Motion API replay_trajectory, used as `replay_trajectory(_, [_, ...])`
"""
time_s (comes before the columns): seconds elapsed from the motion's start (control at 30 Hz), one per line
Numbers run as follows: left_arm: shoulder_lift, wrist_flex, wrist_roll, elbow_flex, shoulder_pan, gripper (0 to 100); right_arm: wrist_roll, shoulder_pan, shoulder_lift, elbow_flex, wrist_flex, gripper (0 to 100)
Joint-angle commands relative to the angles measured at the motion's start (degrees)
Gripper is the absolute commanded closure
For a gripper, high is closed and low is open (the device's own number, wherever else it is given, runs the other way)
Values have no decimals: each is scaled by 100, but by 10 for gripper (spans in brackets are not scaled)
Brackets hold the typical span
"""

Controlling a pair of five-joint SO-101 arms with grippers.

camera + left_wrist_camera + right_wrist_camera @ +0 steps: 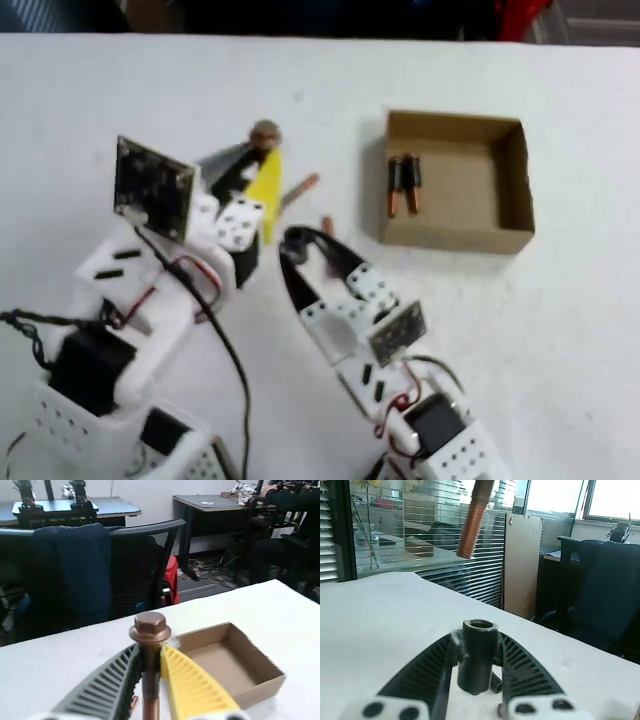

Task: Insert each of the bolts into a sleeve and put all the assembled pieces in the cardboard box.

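My left gripper point(149, 649), one finger grey and one yellow, is shut on a copper bolt point(149, 630) with its hex head up. From above, this gripper point(257, 165) is left of the cardboard box point(455, 238) with the bolt head point(265, 131) at its tip. My right gripper point(477, 642) is shut on an upright black sleeve point(477, 655) whose open end faces up. The bolt's threaded end point(470, 527) hangs above and beyond the sleeve, apart from it. In the high view the right gripper point(298, 243) sits to the right of the left one and lower. Two assembled pieces point(403, 185) lie in the box.
A copper piece point(301, 187) lies on the table between the left gripper and the box, and a smaller one point(327, 226) near the right gripper. A chair with a dark jacket point(70, 570) stands beyond the table edge. The box point(257, 682) is open-topped.
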Motion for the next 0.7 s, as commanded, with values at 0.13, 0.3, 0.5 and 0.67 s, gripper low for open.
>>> replay_trajectory(0.13, [-136,-211,510,-97,171,976,88,-57,-75,53,-127,981])
replay_trajectory(0.3, [-444,-545,659,563,154,976,88,-48,-75,53,-127,981])
replay_trajectory(0.5, [-1763,-2101,466,2321,163,977,88,-48,-75,53,-127,981])
replay_trajectory(0.67, [-2176,-2136,448,2620,171,978,88,-48,-75,53,-127,981])
